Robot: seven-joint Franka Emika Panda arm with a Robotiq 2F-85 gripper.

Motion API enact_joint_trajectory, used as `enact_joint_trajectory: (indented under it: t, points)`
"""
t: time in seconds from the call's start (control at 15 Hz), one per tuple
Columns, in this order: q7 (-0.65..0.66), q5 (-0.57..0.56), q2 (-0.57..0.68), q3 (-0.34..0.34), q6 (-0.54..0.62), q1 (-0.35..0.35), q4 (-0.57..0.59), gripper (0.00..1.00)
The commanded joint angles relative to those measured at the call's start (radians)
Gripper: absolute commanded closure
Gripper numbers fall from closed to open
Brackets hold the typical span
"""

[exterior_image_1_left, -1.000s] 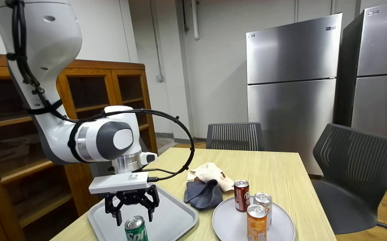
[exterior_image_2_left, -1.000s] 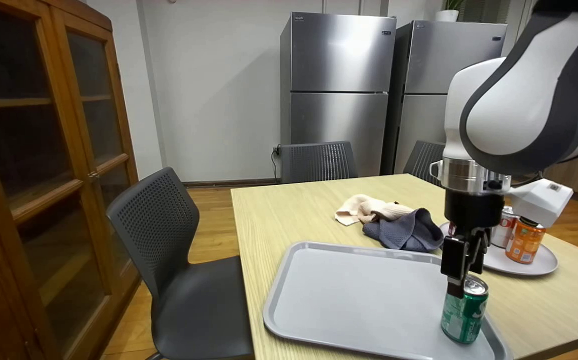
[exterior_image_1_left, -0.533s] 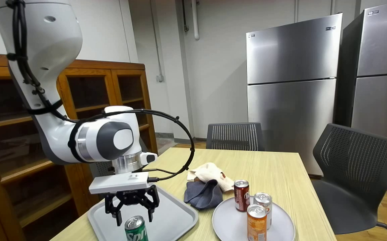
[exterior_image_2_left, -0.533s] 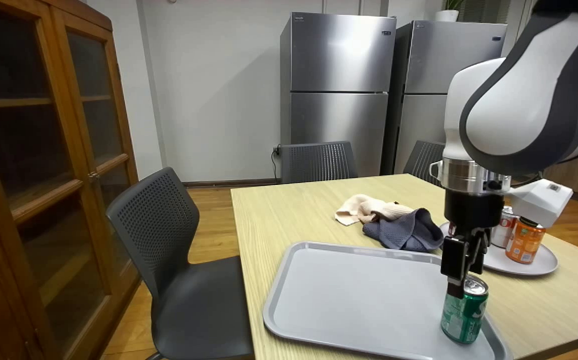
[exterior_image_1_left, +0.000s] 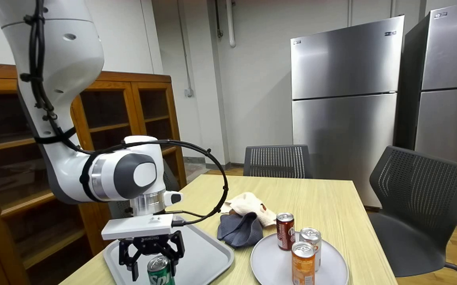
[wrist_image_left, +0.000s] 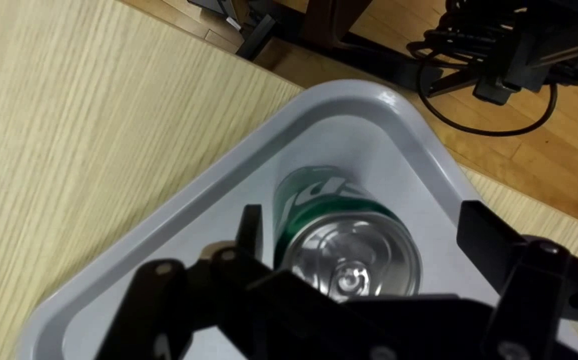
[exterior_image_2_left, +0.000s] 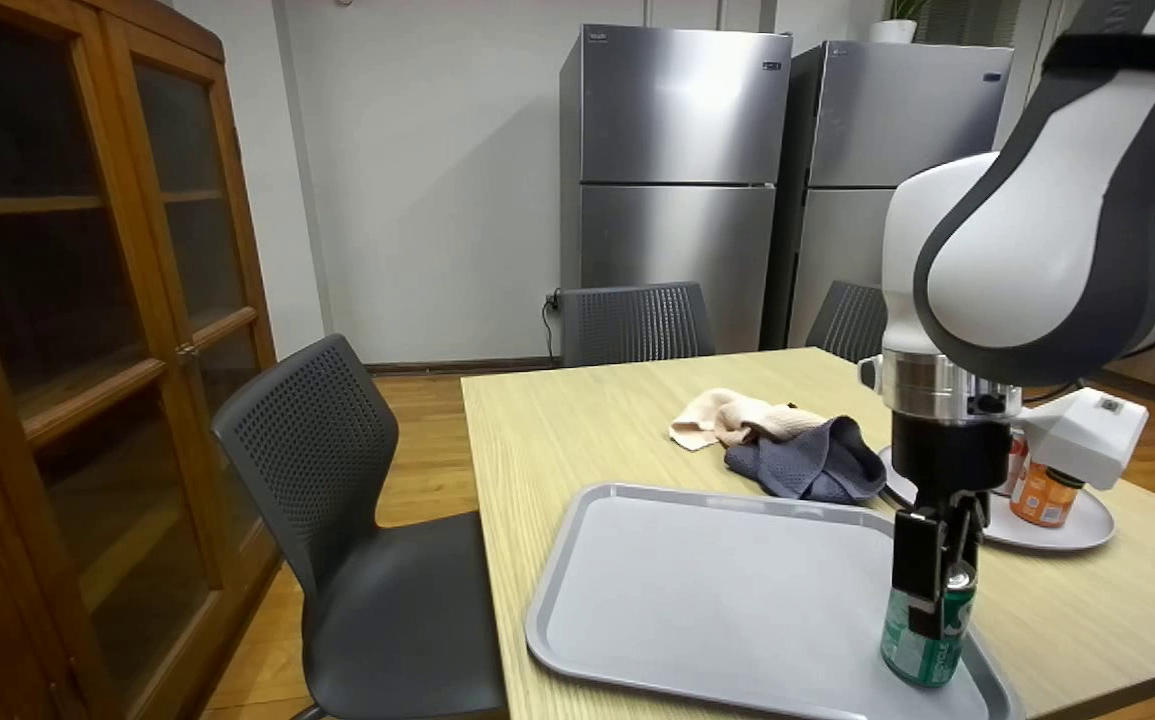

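The tool [exterior_image_1_left: 154, 273] was spread wide around the green can [wrist_image_left: 349, 240], apparently so that its sides were cleared; nothing was gripped. The can was stood upright near a corner of the tray [exterior_image_2_left: 717, 600], seemingly steadied by its flatness.

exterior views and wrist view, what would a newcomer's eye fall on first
Probably the big white robot arm that hangs in from the upper left of an exterior view, its pincer open astride a green can near a corner of the grey tray. Then the bright orange can on the round plate at the lower right there. Behind the table, a tall shiny fridge catches the light.
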Motion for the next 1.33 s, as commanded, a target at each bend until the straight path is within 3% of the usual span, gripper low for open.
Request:
enact_joint_trajectory:
  t: [0.0,1.0,1.07,1.13,1.27]
  points:
    - [0.005,-0.022,0.027,0.014,0.014,-0.012,0.007,0.0]
    - [0.058,-0.124,0.042,-0.024,0.09,0.0,0.015,0.0]
    - [0.054,-0.122,0.041,-0.022,0.092,-0.002,0.014,0.25]
    - [0.055,-0.125,0.042,-0.023,0.094,-0.001,0.015,0.26]
    - [0.055,-0.128,0.044,-0.023,0.096,0.0,0.015,0.41]
